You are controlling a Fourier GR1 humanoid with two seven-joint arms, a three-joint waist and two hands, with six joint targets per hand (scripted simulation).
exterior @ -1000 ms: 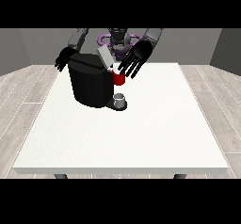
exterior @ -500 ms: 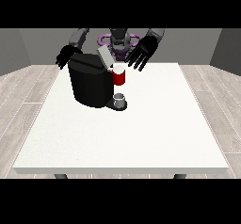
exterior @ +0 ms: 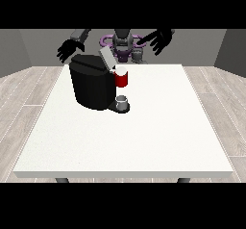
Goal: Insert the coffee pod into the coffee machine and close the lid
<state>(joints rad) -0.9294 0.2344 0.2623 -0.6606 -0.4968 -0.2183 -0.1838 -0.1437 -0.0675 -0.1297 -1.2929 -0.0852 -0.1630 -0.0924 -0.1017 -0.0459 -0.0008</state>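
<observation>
The white table (exterior: 144, 136) fills the middle of the frame, with the robot (exterior: 123, 43) small behind its far edge at top centre. The black coffee machine (exterior: 91, 81) stands on the table's upper left part, its grey lid (exterior: 105, 57) tilted up and open. A red thing at the machine (exterior: 122, 78) sits at the brew head on the machine's right side, and a grey thing (exterior: 122, 101) rests on the drip base directly below it; whether that grey thing is the coffee pod cannot be told, and no pod shows plainly anywhere else on the table. Judgement: with the lid raised, the closing step appears to be the one in hand or next due. The next move calls for a hand to come over the top of the lid and press it down onto the red thing, approaching from behind so as not to shove the machine across the table. The hand at the view's right (exterior: 158, 40) is held high at the upper right, well apart from the machine, fingers spread and straight, holding nothing. The hand at the view's left (exterior: 69, 49) hangs just behind the machine's upper left corner, fingers relaxed and apart, also holding nothing; contact with the machine cannot be confirmed.
</observation>
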